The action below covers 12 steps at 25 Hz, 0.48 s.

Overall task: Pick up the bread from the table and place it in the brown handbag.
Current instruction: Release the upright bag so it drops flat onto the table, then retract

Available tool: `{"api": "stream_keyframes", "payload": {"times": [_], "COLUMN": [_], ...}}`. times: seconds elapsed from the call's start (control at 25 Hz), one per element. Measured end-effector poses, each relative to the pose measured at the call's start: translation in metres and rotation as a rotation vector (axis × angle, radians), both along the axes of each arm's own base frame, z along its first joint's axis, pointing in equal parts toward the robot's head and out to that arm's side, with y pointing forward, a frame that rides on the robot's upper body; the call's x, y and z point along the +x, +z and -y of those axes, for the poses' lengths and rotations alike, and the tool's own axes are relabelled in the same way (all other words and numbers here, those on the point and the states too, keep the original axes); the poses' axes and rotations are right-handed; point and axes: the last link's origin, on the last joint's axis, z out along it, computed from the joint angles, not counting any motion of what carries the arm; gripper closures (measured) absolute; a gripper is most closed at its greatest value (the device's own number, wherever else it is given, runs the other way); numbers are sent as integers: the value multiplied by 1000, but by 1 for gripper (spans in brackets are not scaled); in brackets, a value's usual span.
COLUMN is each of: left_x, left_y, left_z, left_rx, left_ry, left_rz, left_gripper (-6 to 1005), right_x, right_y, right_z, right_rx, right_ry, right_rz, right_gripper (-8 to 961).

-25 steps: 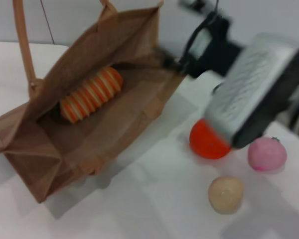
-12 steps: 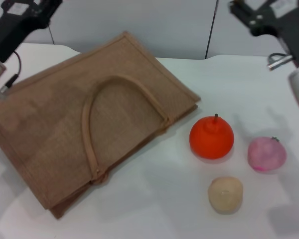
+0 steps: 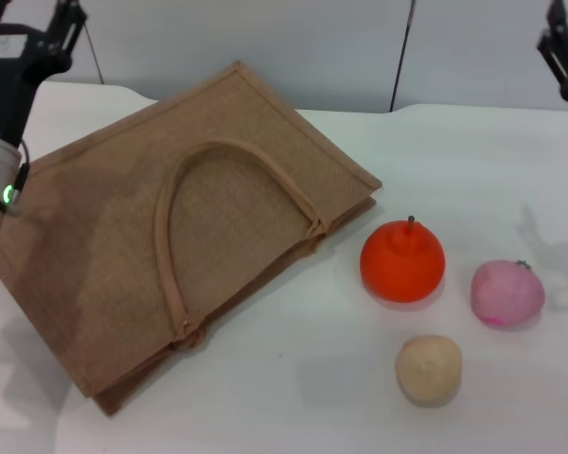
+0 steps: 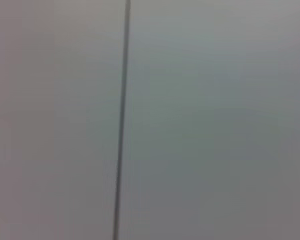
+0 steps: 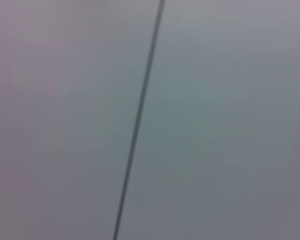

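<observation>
Nearest the camera: ball (image 3: 428, 369), pink fruit (image 3: 507, 293) and orange (image 3: 402, 262) are sitting loose on the table (image 3: 473, 151), well below and inboard of the right gripper (image 3: 566, 59). Nothing is touching them; not task items, so they're just lying where they were put.

Bag (image 3: 104, 246) is lying flat on its side, mouth closed, one handle (image 3: 163, 236) draped across the top panel. It's sitting just under and inboard of the left gripper (image 3: 38, 38), with the left arm hanging over its far corner.

Bread isn't showing anywhere: not on the table, not in either gripper. My guess is it's inside or under the flat bag, but I can't confirm that.

Both grippers are hanging high at the far edges, clear of the work, still moving. The left one is open; can't tell whether the right one is open or closed. Both wrist cams are only seeing blank wall with a dark seam.

Versus 1 s ago: the bag was standing open with the bread lying inside and the right arm looming over the fruit; now the bag is flat and that arm is out. Versus 0.5 s ago: the layout is matching, and the right arm is sitting further out of the picture.
</observation>
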Motion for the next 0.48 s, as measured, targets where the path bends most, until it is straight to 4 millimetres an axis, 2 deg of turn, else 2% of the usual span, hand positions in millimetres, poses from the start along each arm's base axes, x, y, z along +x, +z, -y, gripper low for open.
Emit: {"api": "stream_keyframes", "payload": {"times": [0.04, 0.2, 0.48], "left_x": [-5, -12, -18], "left_y": [0, 1, 1], "left_z": [4, 10, 16], "left_rx": [30, 36, 30], "left_ry": [35, 55, 64], "left_rz": [23, 58, 88], "left_gripper": [228, 230, 232], "right_x": [13, 25, 35], "right_y": [0, -1, 4], "right_z": [-2, -4, -2], "right_rx": [-12, -18, 18], "right_ry": [-23, -69, -94], "right_rz": [-25, -49, -61], "right_gripper": [49, 49, 48]}}
